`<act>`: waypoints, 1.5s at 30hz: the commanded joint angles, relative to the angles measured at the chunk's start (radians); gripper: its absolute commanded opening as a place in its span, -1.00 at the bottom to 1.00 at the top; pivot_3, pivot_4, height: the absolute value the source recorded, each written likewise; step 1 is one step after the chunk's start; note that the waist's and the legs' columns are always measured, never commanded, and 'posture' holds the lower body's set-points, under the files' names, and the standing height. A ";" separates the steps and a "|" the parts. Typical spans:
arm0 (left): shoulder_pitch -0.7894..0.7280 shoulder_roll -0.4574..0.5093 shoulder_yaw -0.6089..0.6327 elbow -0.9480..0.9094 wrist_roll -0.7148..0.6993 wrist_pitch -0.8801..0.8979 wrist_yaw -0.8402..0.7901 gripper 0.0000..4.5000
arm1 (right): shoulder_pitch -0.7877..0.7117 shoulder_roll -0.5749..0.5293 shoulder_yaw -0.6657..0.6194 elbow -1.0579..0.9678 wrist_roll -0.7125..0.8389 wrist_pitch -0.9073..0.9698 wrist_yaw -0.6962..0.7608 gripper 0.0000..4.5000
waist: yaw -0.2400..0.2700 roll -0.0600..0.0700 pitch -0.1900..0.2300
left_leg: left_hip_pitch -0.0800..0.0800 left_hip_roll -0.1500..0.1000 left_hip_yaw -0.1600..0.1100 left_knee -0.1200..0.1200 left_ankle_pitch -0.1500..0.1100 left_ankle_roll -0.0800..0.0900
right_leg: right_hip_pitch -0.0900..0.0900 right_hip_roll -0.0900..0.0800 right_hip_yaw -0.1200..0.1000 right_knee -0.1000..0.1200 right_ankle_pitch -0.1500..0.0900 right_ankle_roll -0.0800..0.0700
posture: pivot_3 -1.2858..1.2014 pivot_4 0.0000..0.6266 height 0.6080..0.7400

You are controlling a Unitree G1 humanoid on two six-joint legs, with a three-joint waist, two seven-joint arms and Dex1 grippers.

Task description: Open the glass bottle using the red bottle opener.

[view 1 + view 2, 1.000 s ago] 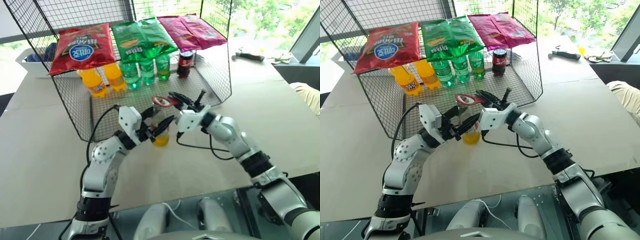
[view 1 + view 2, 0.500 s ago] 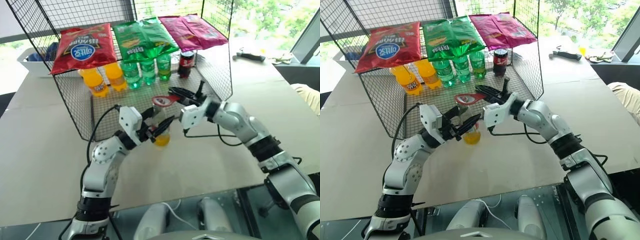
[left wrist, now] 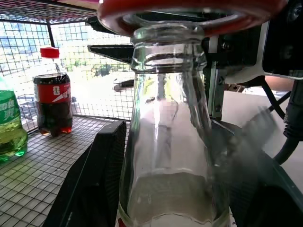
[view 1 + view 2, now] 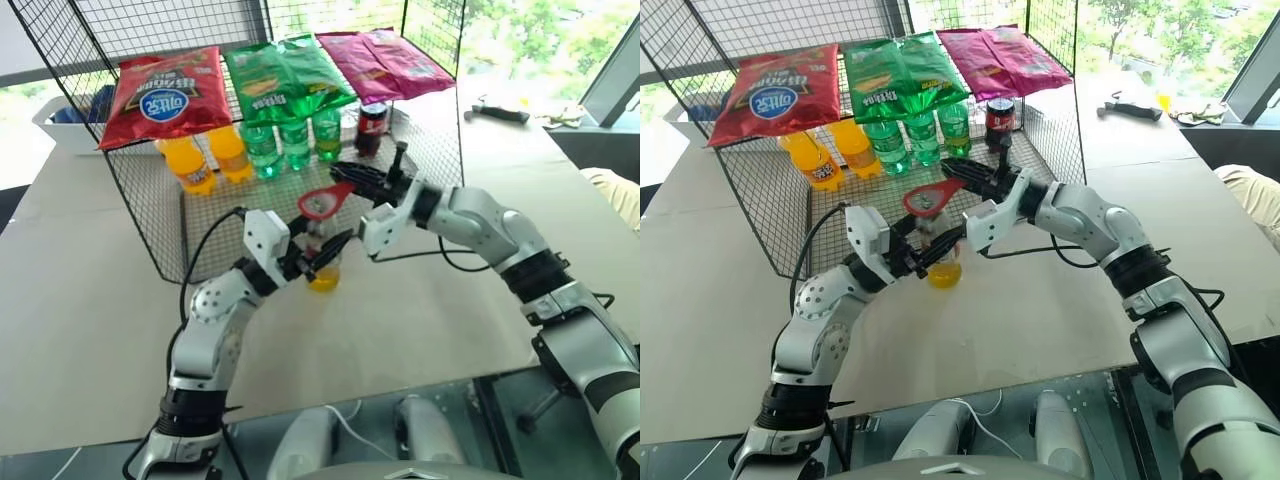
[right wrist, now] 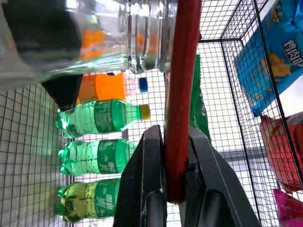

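Observation:
The glass bottle (image 4: 322, 276) stands upright on the tan table in front of the wire rack, with yellow-orange drink in its lower part. My left gripper (image 4: 324, 250) is shut on it, one black finger (image 3: 102, 179) on each side of its body. My right gripper (image 4: 348, 185) comes in from the right, shut on the handle of the red bottle opener (image 4: 322, 204). The opener is tilted, handle end higher. In the left wrist view the opener's red ring (image 3: 189, 10) sits over the bottle's glass mouth (image 3: 168, 42). The right wrist view shows the red handle (image 5: 179, 118) clamped between my fingers.
A black wire rack (image 4: 150, 190) stands just behind the bottle, with chip bags (image 4: 160, 90) on top and orange (image 4: 190, 165), green (image 4: 293, 145) and cola (image 4: 371, 128) bottles on its floor. A dark tool (image 4: 495, 110) lies at the far right. My right arm's cable (image 4: 440, 262) hangs near the table.
My right gripper has risen and rolled, tilting the opener from flat over the bottle top to handle-up. The left gripper and the bottle have stayed in place.

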 commanded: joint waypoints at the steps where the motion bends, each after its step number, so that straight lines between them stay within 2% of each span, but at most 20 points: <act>1: -0.001 -0.002 -0.018 0.000 -0.006 0.003 -0.004 0.00 | -0.035 -0.025 0.002 0.012 -0.047 -0.039 -0.051 -1.00 | -0.003 0.000 0.000 | 0.000 0.000 0.001 0.000 0.000 0.000 | -0.001 0.000 0.001 0.000 0.000 0.000 | 0.03 -0.52 1.00; 8: 0.016 0.002 -0.017 -0.003 -0.008 -0.006 -0.008 0.00 | -0.053 -0.020 -0.024 0.041 -0.020 -0.032 -0.088 -1.00 | -0.004 0.000 0.000 | 0.000 0.000 0.001 -0.001 0.000 0.000 | -0.001 0.000 0.001 -0.001 0.000 0.000 | 0.03 -0.52 1.00; 14: 0.032 0.010 -0.015 -0.002 -0.009 -0.018 -0.013 0.00 | -0.027 0.018 -0.059 0.045 0.087 0.002 -0.067 -1.00 | -0.006 0.000 0.000 | 0.000 0.001 0.001 -0.001 0.000 0.000 | -0.001 0.001 0.001 -0.001 0.000 0.000 | 0.03 -0.52 1.00; 22: 0.042 0.015 -0.012 0.000 0.004 -0.037 0.001 0.00 | 0.045 0.090 -0.127 0.029 0.314 0.132 0.048 -1.00 | -0.006 0.000 0.000 | 0.000 0.002 0.001 -0.001 0.000 0.000 | -0.001 0.000 0.001 -0.001 0.000 0.000 | 0.03 -0.52 1.00; 28: 0.049 0.019 -0.011 0.002 0.003 -0.044 0.006 0.00 | 0.135 0.171 -0.167 -0.054 0.495 0.294 0.172 -1.00 | -0.006 0.000 0.000 | 0.000 0.003 0.001 -0.001 0.000 0.000 | -0.001 0.001 0.001 0.000 0.000 0.000 | 0.03 -0.52 1.00; 31: 0.052 0.020 -0.011 0.001 -0.005 -0.041 0.003 0.00 | 0.174 0.196 -0.167 -0.103 0.537 0.350 0.216 -1.00 | -0.007 0.001 0.000 | 0.000 0.003 0.001 -0.001 0.000 0.000 | -0.001 0.001 0.001 0.000 0.000 0.000 | 0.03 -0.52 1.00; 33: 0.053 0.021 -0.010 0.000 -0.006 -0.042 0.003 0.45 | 0.190 0.205 -0.170 -0.129 0.543 0.376 0.229 -1.00 | -0.007 0.001 0.000 | 0.000 0.003 0.001 -0.001 0.000 0.000 | -0.001 0.001 0.001 0.000 0.000 0.000 | 0.03 -0.52 1.00; 35: 0.054 0.022 -0.008 0.000 -0.002 -0.046 0.005 0.73 | 0.201 0.214 -0.172 -0.147 0.546 0.397 0.235 -1.00 | -0.008 0.001 0.000 | 0.000 0.003 0.001 -0.001 0.000 0.000 | -0.001 0.001 0.001 0.000 0.000 0.000 | 0.03 -0.52 1.00; 36: 0.054 0.023 -0.007 0.001 0.000 -0.048 0.007 0.99 | 0.205 0.216 -0.173 -0.153 0.546 0.403 0.237 -1.00 | -0.007 0.001 0.000 | 0.000 0.003 0.001 -0.001 0.000 0.000 | -0.001 0.001 0.001 0.000 0.000 0.000 | 0.03 -0.52 1.00; 43: 0.065 0.028 -0.004 -0.012 -0.001 -0.060 0.004 0.99 | 0.226 0.226 -0.182 -0.180 0.568 0.464 0.261 -1.00 | -0.007 0.001 0.000 | -0.001 0.003 0.001 -0.001 0.000 0.000 | -0.002 0.001 0.001 0.000 0.000 0.000 | 0.03 -0.52 1.00; 45: 0.075 0.034 -0.001 -0.021 -0.005 -0.058 0.000 0.99 | 0.257 0.232 -0.186 -0.212 0.611 0.544 0.298 -1.00 | -0.007 0.001 0.000 | -0.001 0.003 0.001 -0.001 0.000 0.000 | -0.002 0.001 0.001 0.000 0.000 0.000 | 0.03 -0.52 1.00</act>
